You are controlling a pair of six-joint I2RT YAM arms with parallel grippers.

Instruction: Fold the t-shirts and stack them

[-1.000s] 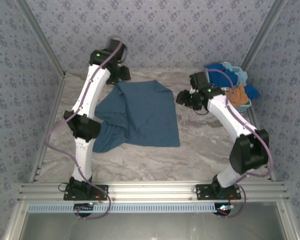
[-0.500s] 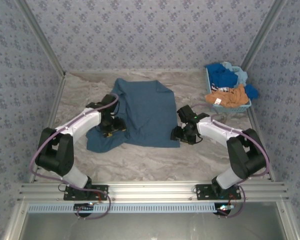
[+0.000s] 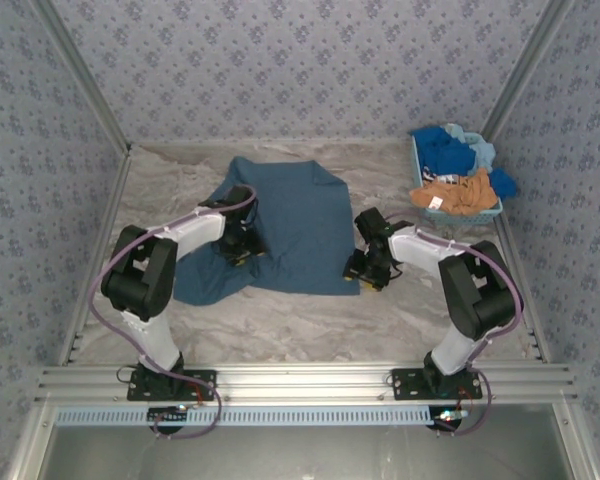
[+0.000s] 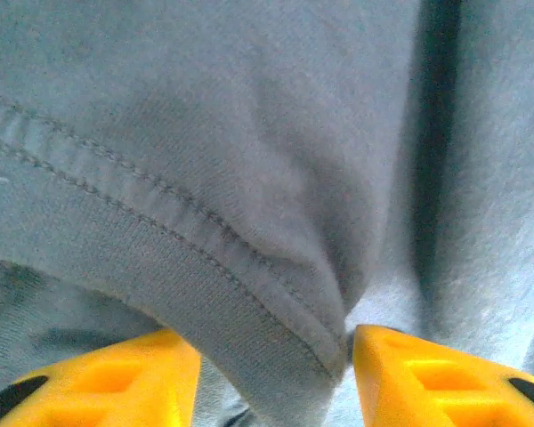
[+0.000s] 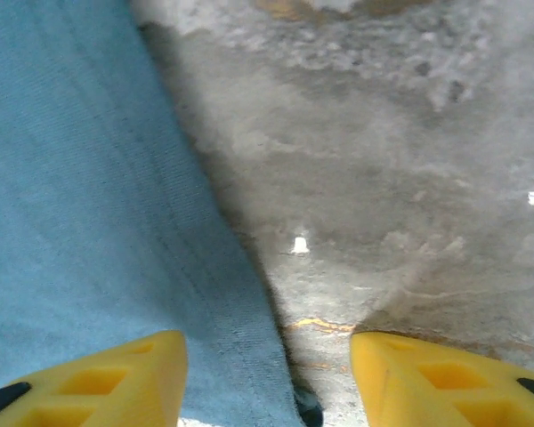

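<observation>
A: Where to find the slate-blue t-shirt (image 3: 295, 225)?

B: Spread on the worktop (image 3: 420, 300), well apart from the basket (image 3: 416, 165) and off to its left, long axis roughly along the line toward the basket. Bright blue t-shirt (image 3: 442, 148) and orange-brown t-shirt (image 3: 458, 192) heaped inside the basket.

A: And the arms?

B: Right end effector (image 3: 363, 272) down at the shirt edge facing the basket. Left end effector (image 3: 242, 250) on the rumpled side away from the basket.

A: Spread or closed?

B: Right: fingers (image 5: 89, 374) parted, one over cloth, the other over bare marble, edge running between, nothing pinched. Left: yellow fingers (image 4: 98, 374) half-spread astride a stitched hem fold; clamped or not, cannot tell.

A: Worth comparing views?

B: From above, the whole outline and the bunched corner farthest from the basket, but jaws hidden under the wrists. Up close, hem stitching and the cloth-to-marble border, no outline. Probably a matter of closing on both edges next
</observation>
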